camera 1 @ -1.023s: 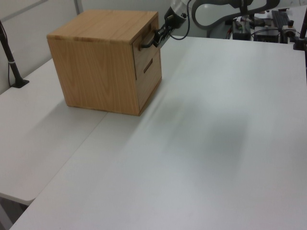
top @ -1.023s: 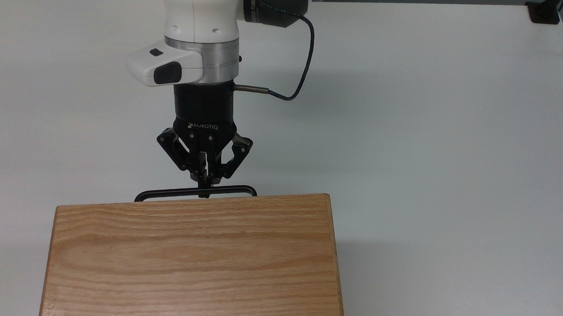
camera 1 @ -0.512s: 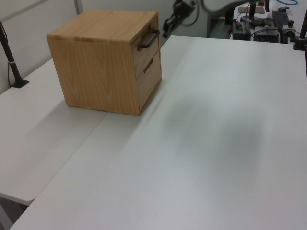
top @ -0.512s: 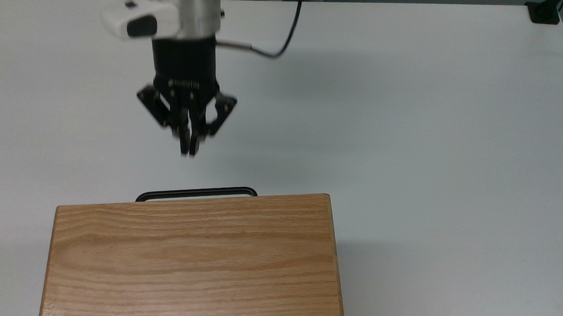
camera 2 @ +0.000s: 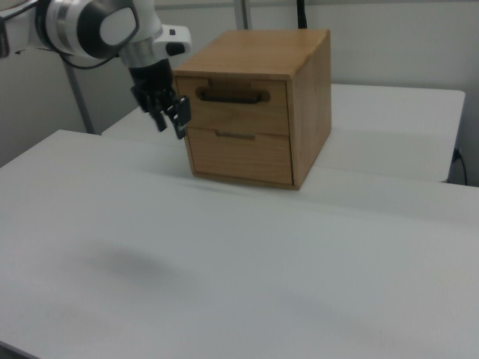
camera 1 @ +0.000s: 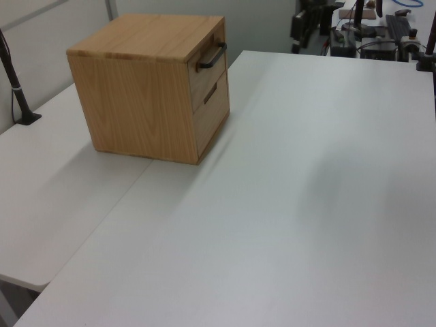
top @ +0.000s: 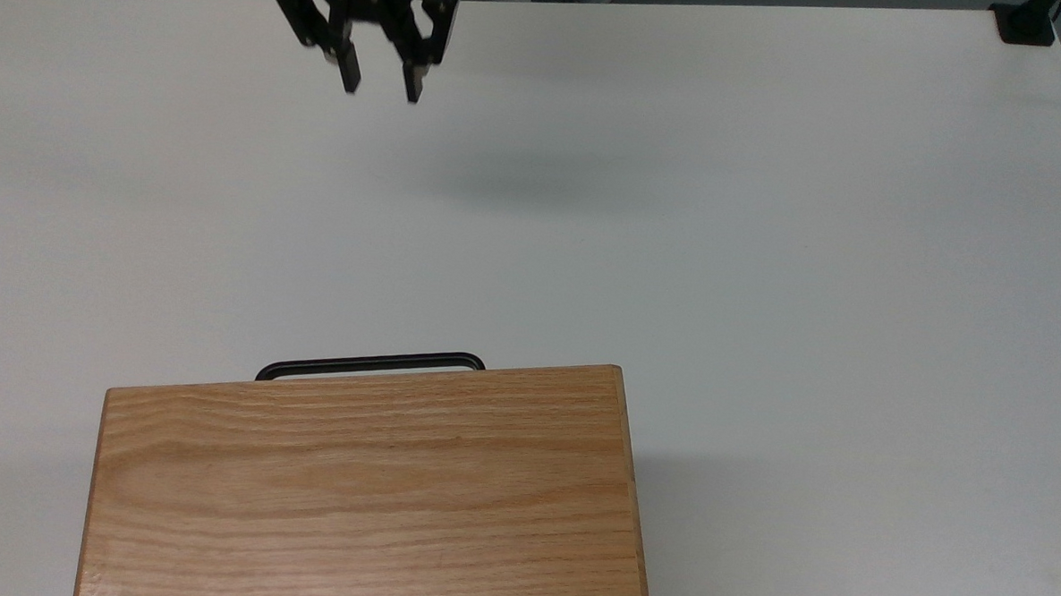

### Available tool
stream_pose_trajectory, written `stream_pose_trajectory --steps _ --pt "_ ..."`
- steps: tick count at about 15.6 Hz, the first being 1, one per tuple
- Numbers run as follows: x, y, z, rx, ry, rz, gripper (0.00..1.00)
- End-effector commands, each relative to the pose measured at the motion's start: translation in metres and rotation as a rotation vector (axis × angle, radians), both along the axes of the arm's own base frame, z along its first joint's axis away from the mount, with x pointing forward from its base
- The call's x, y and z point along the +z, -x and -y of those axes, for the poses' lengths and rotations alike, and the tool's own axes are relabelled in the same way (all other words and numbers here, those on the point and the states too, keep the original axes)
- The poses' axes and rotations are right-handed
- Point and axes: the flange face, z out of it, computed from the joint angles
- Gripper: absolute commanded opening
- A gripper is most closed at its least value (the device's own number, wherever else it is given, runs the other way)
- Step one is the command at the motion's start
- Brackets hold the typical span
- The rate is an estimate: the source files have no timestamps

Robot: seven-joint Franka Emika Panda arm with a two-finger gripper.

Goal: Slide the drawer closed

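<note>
The drawer is the upper front panel of an oak cabinet, and it sits flush with the cabinet face. Its thin black bar handle sticks out past the cabinet's top edge in the top view and shows as a handle in the left view. My gripper hangs open and holds nothing, far from the handle near the top view's top edge. In the right view the gripper hovers above the table at the right view's left of the cabinet front.
A second drawer front lies below the upper one. The white table spreads wide around the cabinet. A black clamp base sits at the top view's top right corner. A black post stands at the left view's left.
The gripper was shut at the handle a second ago. It has pulled back toward the top view's top edge and its fingers have spread open. The cabinet and handle have not moved.
</note>
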Motion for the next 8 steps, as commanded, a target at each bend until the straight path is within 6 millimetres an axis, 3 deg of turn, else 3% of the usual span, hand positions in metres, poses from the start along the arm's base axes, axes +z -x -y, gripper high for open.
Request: stream_pose_trajectory --steps 1,8 --pt "-0.0115 0.0299 0.0024 0.025 0.023 -0.138 1.00" --pt "-0.0055 0.0319 0.0080 0.027 0.072 -0.153 1.00"
